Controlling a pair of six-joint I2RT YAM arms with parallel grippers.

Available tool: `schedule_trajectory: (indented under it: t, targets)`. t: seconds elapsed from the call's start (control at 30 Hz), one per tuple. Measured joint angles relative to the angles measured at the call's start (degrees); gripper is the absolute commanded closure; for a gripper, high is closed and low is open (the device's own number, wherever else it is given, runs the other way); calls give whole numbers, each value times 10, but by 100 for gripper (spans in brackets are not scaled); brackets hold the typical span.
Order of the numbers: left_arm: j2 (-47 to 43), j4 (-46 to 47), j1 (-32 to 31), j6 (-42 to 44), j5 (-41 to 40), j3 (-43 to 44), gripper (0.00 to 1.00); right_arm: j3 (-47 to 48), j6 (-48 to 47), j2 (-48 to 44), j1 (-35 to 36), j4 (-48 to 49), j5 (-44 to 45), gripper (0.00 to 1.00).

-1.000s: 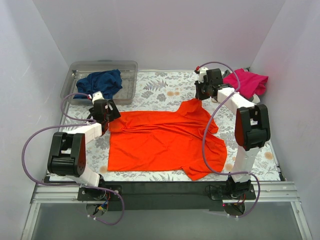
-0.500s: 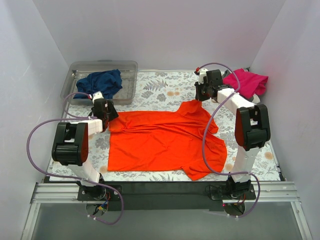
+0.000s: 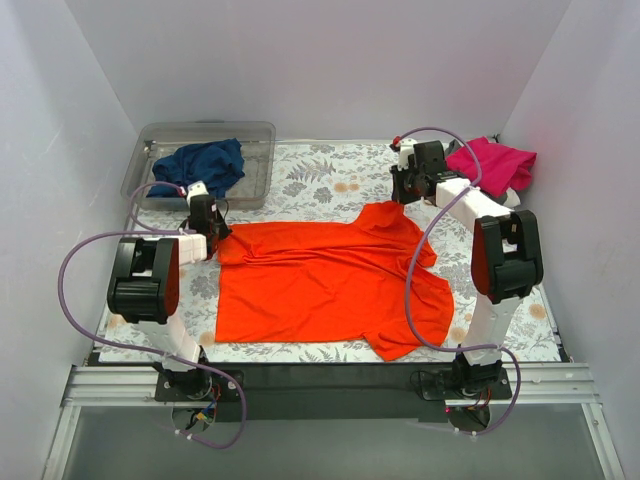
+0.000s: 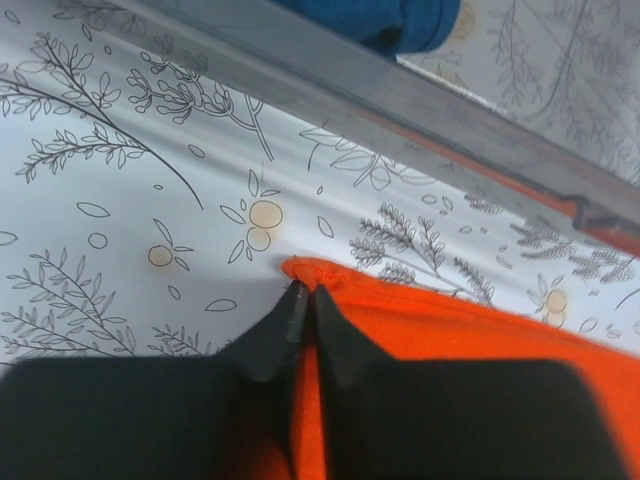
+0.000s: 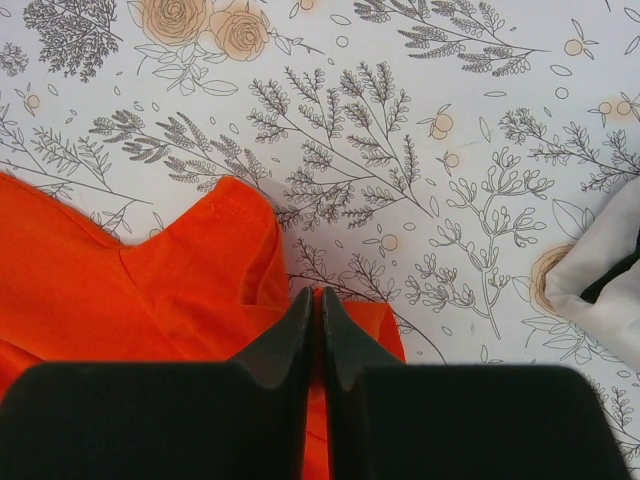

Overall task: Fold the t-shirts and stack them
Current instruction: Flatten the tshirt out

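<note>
The orange-red t-shirt (image 3: 330, 285) lies spread out flat across the middle of the table (image 3: 330, 175), with some soft wrinkles near its far edge and one sleeve flopping out at the near right. Both ends of that far edge are taken.

On the left, the wrist camera shows the left fingers (image 4: 275, 335) pressed nearly together right at the rounded corner of the orange-red t-shirt (image 4: 450, 330). A thin strip of orange cloth is caught between them, and the tips are down at the floral table cover (image 4: 120, 200). Just beyond runs the wall of the clear plastic tub (image 4: 400, 110), with a bit of blue cloth showing inside it.

On the right, the right fingers (image 5: 290, 330) are squeezed tight together on the shirt's edge. The orange cloth (image 5: 150, 290) bunches up on their left, and a small flap pokes out on their right. From above, that far right corner of the shirt is drawn up into a peak towards the fingers.

The left arm (image 3: 150, 285) reaches along the left side of the table. The right arm (image 3: 500, 260) stretches to the far right.

The navy blue t-shirt (image 3: 200, 165) sits crumpled in the clear plastic tub (image 3: 255, 130) at the far left corner. The magenta-pink t-shirt (image 3: 495, 165) lies in a heap at the far right corner, just past the right arm's wrist. Both are well apart from the orange shirt.
</note>
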Motion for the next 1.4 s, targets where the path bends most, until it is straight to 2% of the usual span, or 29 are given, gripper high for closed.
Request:
schedule_trajectory:
  t: [0.3,0.53,0.63,0.87,1.1,1.4]
  targets:
    - [-9,-6,0,9,0,4,100,-16,4,-19,-6,3,5,99]
    - [-164,1,0,11,14,-34,100,-13,16,-61,-32,4,14,99]
    - [-196,20,0,12,36,-27,100,10,17,-62,-41,3,14,99]
    - [-159,23,0,17,47,21,100,104,17,-43,-47,-2,13,99]
    - [-102,29,0,21,54,85,100,205,17,33,-52,2,11,99]
    - [-49,40,6,23,69,125,100,246,18,99,-59,-2,11,99]
